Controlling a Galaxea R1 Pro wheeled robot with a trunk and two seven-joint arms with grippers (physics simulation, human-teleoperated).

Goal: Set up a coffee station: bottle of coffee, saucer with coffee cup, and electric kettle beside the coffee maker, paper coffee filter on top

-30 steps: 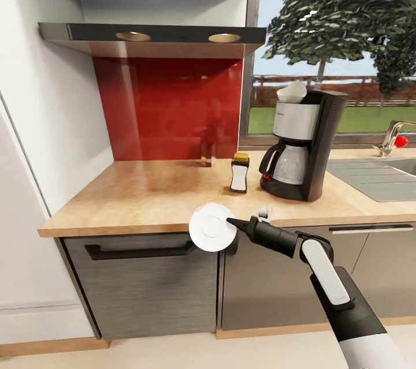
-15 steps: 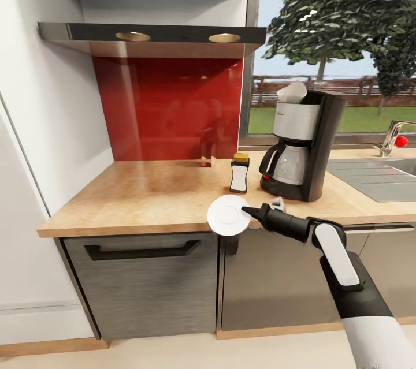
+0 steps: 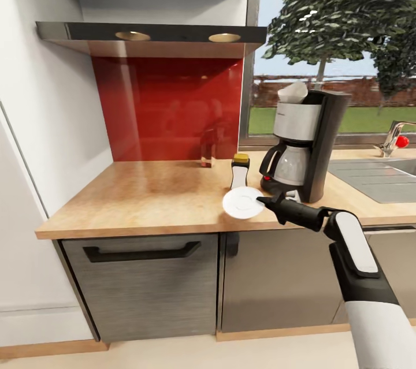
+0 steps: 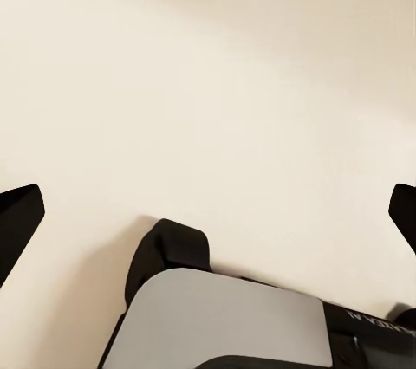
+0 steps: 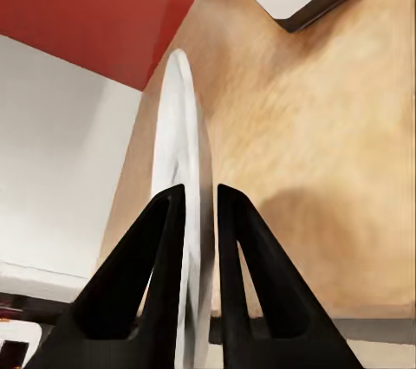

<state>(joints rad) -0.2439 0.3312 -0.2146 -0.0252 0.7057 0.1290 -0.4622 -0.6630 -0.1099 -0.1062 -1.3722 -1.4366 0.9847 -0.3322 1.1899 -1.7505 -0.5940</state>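
My right gripper (image 3: 263,202) is shut on the rim of a white saucer (image 3: 242,202), held just above the wooden countertop (image 3: 144,196) in front of the coffee bottle (image 3: 239,171). The right wrist view has the saucer (image 5: 180,161) edge-on between the two black fingers (image 5: 160,248). The black and silver coffee maker (image 3: 306,144) stands to the right of the bottle, with a white paper filter (image 3: 292,92) on top. My left gripper (image 4: 211,213) is open, hanging over pale floor and part of the robot's base (image 4: 225,317).
A red backsplash (image 3: 167,109) and range hood (image 3: 150,37) back the counter. A steel sink (image 3: 375,175) with a faucet (image 3: 393,138) lies to the right of the coffee maker. A drawer front with a black handle (image 3: 141,252) sits under the counter edge.
My right arm has lifted the saucer up and to the right, from in front of the counter edge to over the countertop near the bottle and coffee maker.
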